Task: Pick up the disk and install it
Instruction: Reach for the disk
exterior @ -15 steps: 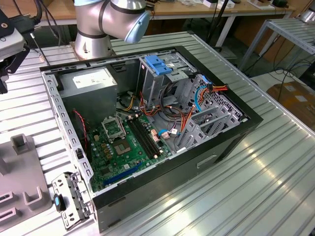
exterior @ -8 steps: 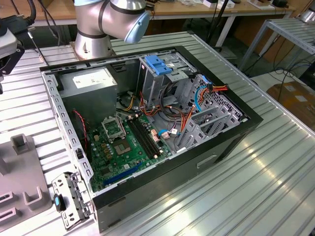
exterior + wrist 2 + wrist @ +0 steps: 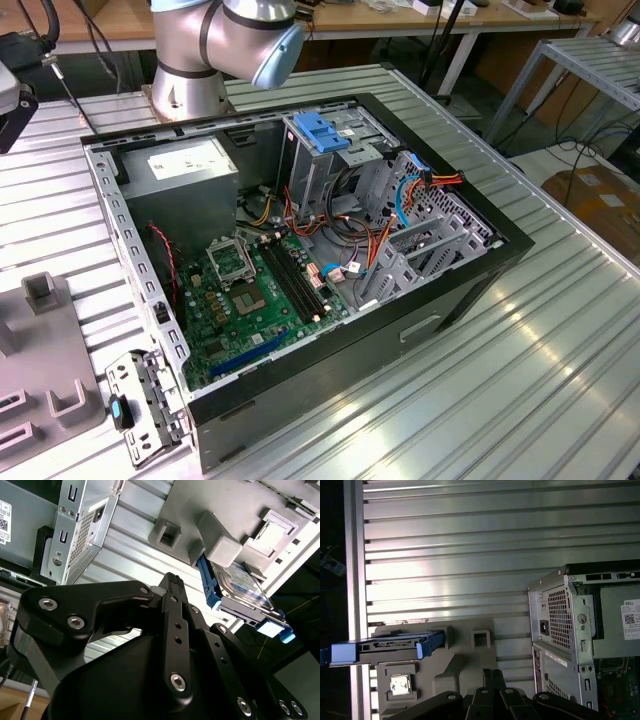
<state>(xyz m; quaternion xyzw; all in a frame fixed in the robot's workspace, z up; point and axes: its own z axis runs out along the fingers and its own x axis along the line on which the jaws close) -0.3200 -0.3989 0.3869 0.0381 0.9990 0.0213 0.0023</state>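
The disk [image 3: 243, 587] is a grey-metal drive in a bright blue carrier rail. It stands on edge in a slot of a grey plastic fixture [image 3: 235, 510] on the ribbed metal table, and it is also in the first wrist view as the disk [image 3: 390, 646]. My gripper [image 3: 172, 578] hangs above the table, a short way off from the disk and not touching it. Its black fingers [image 3: 487, 676] lie close together with nothing between them. The open computer case [image 3: 300, 250] with its metal drive cage [image 3: 340, 160] lies to the exterior view's right of the fixture.
The arm's base [image 3: 200, 50] stands behind the case. A lighter-blue latch [image 3: 322, 130] sits on the cage. Cables [image 3: 400, 200] and the motherboard [image 3: 260, 290] fill the case. A metal bracket [image 3: 145, 405] lies by the case's front corner, beside the fixture [image 3: 40, 350].
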